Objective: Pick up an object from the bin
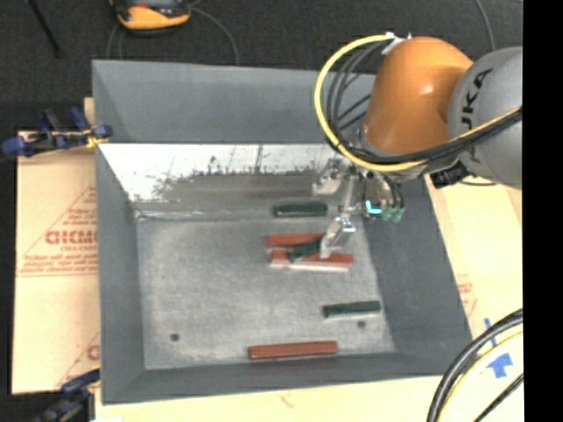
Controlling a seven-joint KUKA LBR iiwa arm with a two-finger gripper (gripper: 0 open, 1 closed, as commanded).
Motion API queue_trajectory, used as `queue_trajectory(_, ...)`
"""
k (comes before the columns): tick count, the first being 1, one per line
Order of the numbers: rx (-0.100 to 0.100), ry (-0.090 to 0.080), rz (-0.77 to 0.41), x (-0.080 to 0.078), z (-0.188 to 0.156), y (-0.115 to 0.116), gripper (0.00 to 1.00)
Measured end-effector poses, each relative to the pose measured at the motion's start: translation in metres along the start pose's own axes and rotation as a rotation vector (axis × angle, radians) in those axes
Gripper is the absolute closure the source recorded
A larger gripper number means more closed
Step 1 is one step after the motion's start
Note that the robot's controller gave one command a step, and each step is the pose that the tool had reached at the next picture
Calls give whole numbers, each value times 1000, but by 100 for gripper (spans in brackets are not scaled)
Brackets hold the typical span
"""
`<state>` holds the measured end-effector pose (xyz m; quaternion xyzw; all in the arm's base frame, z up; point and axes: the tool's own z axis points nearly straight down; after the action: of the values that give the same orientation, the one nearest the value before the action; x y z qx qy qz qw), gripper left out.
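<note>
My gripper hangs below the orange wrist cover in the right middle of the bin. Its tip is down on a small cluster of flat bars: two red-brown bars and a pale one, with a short dark green bar lying across them. The tip touches the right end of that cluster by the green bar. Just behind the cluster, near the back wall, another dark green bar lies flat and apart.
A dark green bar lies toward the front right of the bin floor. A long red-brown bar lies along the front wall. The arm and its cables reach in over the right rim.
</note>
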<state>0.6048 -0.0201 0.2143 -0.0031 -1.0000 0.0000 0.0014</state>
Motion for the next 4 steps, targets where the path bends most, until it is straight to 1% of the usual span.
queue_trajectory(1,0,-8,0,-2,-4,0,0)
queue_trajectory(2,0,-17,-16,-4,34,-21,0)
queue_trajectory(3,0,-8,-160,16,134,-48,100)
queue_trajectory(4,0,-8,-160,16,134,-48,100)
